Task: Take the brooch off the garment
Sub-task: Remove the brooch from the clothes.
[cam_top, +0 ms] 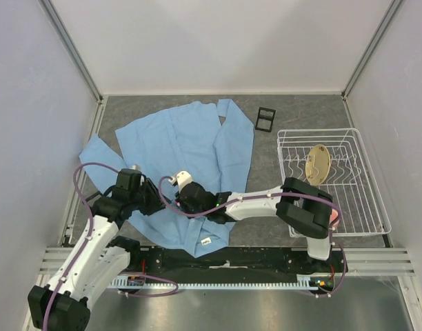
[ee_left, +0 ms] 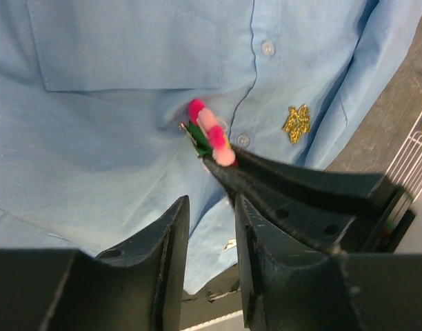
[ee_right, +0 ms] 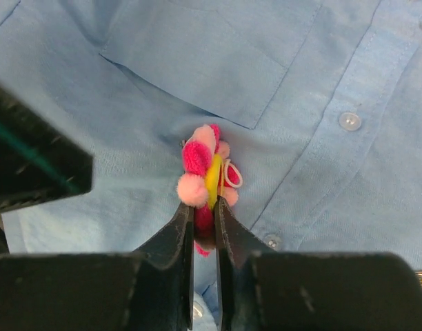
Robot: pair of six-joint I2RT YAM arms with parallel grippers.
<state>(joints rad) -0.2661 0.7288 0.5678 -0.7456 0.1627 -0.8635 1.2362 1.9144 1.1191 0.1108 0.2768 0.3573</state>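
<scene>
Nearest, the left gripper (ee_left: 209, 207) hovers over the garment's (cam_top: 190, 145) lower front, jaws a narrow gap apart with nothing between them. Just beyond it, the right gripper (ee_right: 204, 207) is pinched onto the lower rim of the brooch (ee_right: 204, 165).

The brooch sits below the chest pocket (ee_right: 197, 62), beside the button placket, with the gold emblem (ee_left: 296, 123) across the placket. It is tipped up on edge off the cloth. Its long line continues the line of the right fingers toward the pocket, and its faces turn sideways.

It looks light and soft-petalled, liable to squash or slip, so the firmer centre or the pin back is the better hold. The thin shirt will probably lift with it unless pressed down.

Farthest, a wire rack (cam_top: 363, 207) stands well apart.
</scene>
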